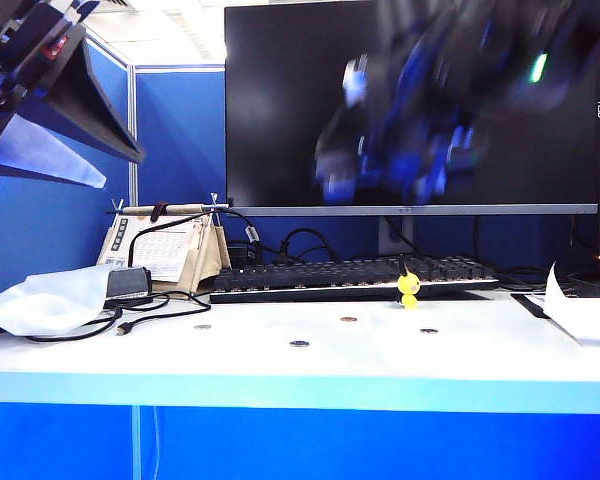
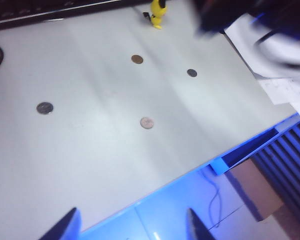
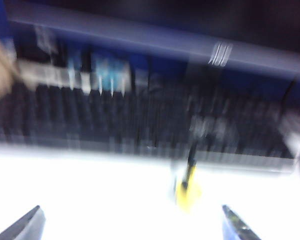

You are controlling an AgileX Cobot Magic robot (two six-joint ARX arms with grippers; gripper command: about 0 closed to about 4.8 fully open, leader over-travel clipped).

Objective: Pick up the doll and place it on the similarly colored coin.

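The yellow doll [image 1: 409, 288] stands upright on the white table just in front of the keyboard. It also shows in the left wrist view as the doll [image 2: 157, 12] and, smeared, in the right wrist view as the doll [image 3: 186, 187]. The golden-brown coin [image 1: 349, 319] lies flat a little nearer and to the left of it, seen from the left wrist as the coin [image 2: 136, 59]. My left gripper [image 2: 130, 234] hangs high at the upper left of the exterior view, over the table's front edge, open and empty. My right gripper [image 3: 132, 231] is open wide, facing the doll from the near side. Its arm [image 1: 430, 120] is a blur before the monitor.
Grey coins [image 1: 299, 343] [image 1: 429, 330] [image 1: 202, 326] lie scattered on the table [image 1: 280, 370]. A black keyboard [image 1: 350, 275] and monitor [image 1: 280, 100] stand behind. Loose paper [image 1: 580, 315] is at the right. Cables [image 1: 130, 315], a calendar stand [image 1: 165, 250] and white plastic [image 1: 40, 300] are at the left.
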